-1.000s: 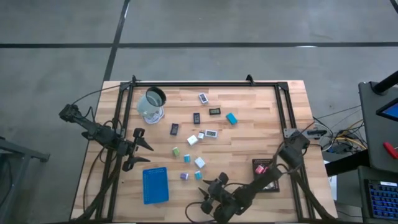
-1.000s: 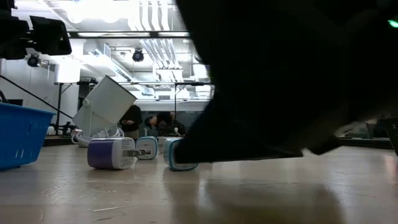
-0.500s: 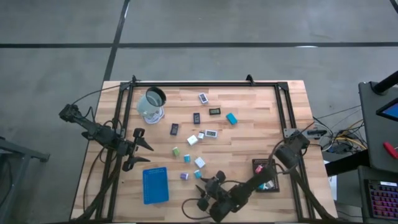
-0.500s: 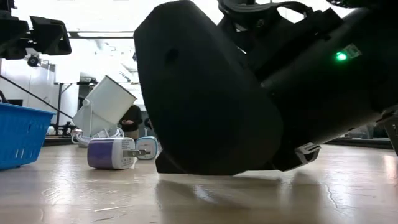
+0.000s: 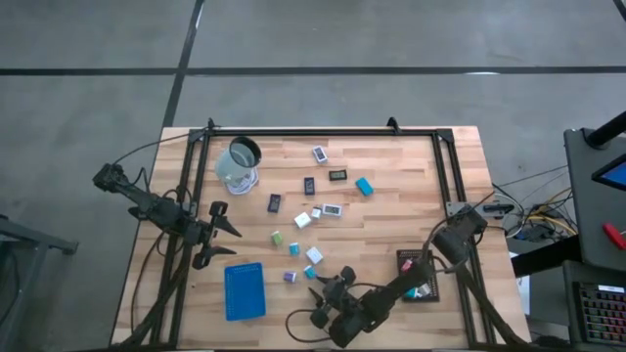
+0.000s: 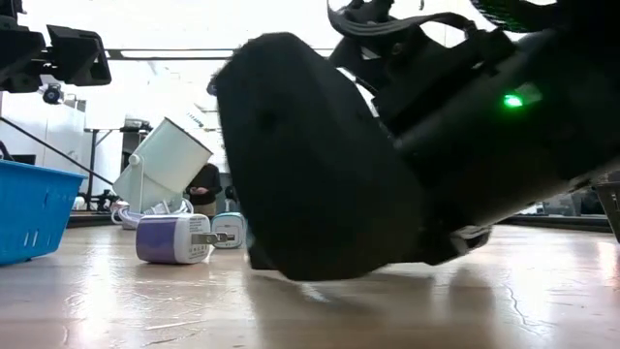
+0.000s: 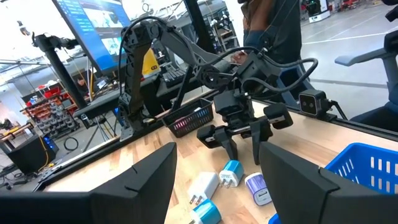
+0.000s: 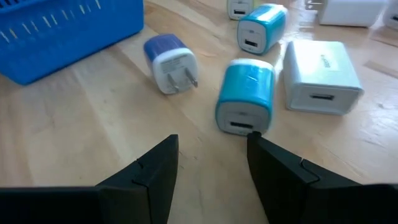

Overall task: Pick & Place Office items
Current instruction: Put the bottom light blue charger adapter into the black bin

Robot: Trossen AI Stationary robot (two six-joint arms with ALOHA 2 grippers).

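Your nearest office item is the teal charger block [image 8: 245,97], lying on the table just in front of the right gripper [image 8: 211,155], whose jaws stand spread and hold nothing. Beside that teal block you have a purple-capped charger [image 8: 170,63] toward the blue tray [image 8: 68,28] and a white block [image 8: 321,76] on the other side. Your left gripper [image 5: 217,234] waits beyond the blue tray, jaws spread, empty.
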